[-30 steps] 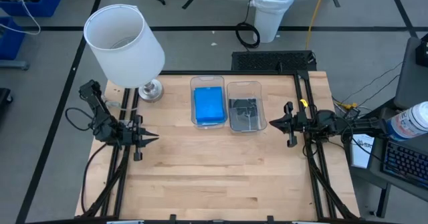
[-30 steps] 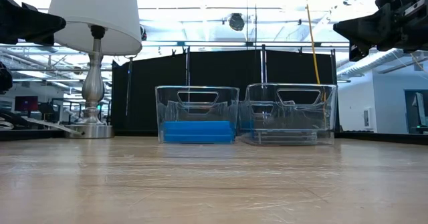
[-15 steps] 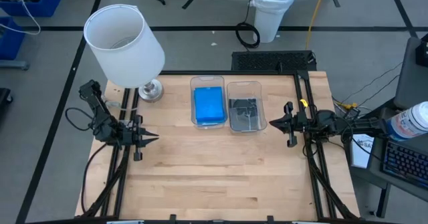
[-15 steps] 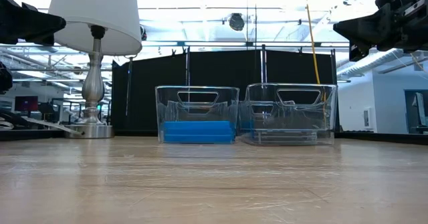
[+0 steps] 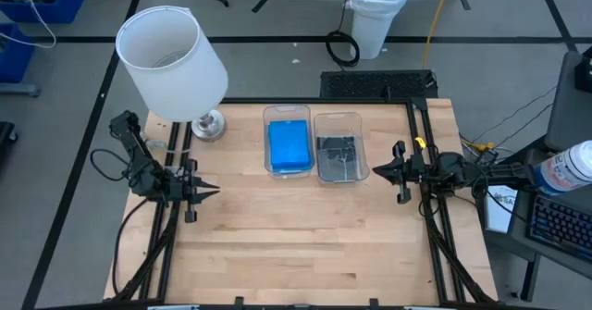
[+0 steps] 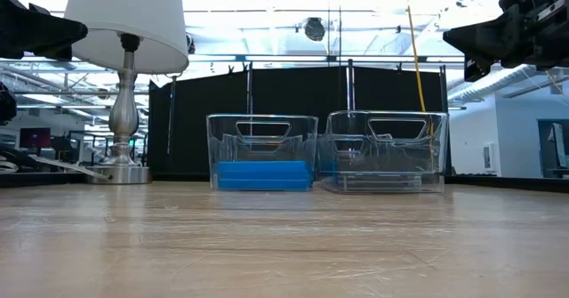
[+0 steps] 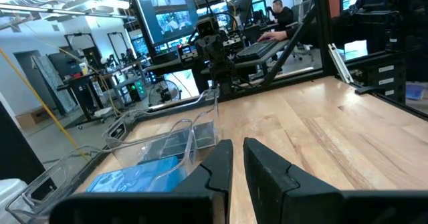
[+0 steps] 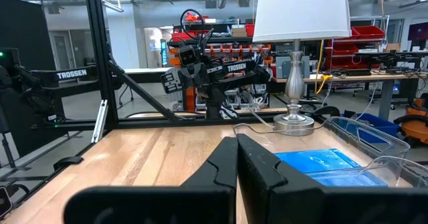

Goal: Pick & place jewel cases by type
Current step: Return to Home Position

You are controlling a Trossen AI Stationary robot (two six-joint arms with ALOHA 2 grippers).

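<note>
Wooden table [image 5: 305,245]: jewel cases [image 5: 289,145] inside bins [image 5: 287,109]; left gripper [image 5: 215,192], right gripper [image 5: 375,171] flank the bins, left slightly open, right shut

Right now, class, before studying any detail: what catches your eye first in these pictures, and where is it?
The big white lamp at the back-left corner of the table dominates. Next come the bright blue jewel cases in the left clear bin, beside the dark cases in the right bin. The left pincer and right pincer wait at the table's sides, pointing inward.
</note>
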